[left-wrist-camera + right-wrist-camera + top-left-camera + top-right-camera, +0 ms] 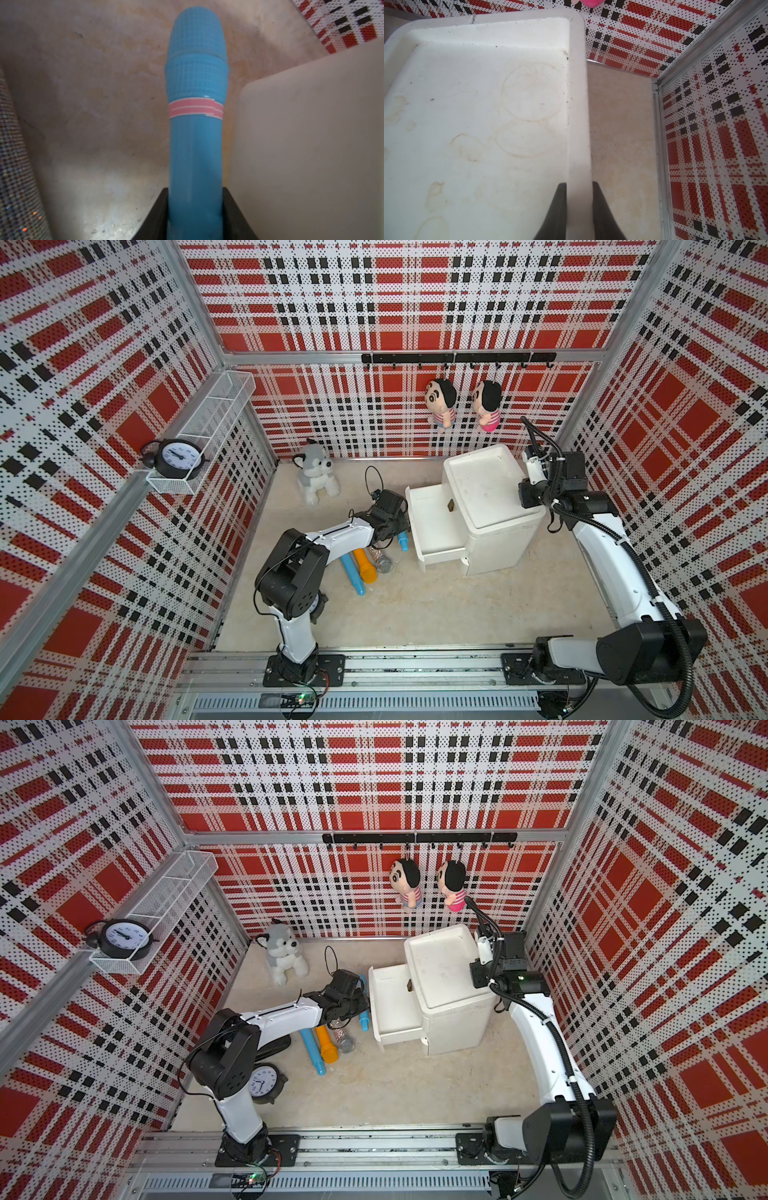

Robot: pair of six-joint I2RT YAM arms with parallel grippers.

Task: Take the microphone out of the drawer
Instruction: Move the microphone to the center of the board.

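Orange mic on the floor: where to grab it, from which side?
Probably the slim handle of the orange microphone, from straight above, jaws across it. It lies flat with a blue microphone and a silvery one close beside, blocking side approaches.

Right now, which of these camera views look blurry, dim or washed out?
Left wrist view: dim and soft, the blue microphone close up and slightly blurred. Right wrist view: the white cabinet top is bright, nearly washed out. Both top views: sharp and evenly lit, though the straight wall frames lean outward toward the edges.
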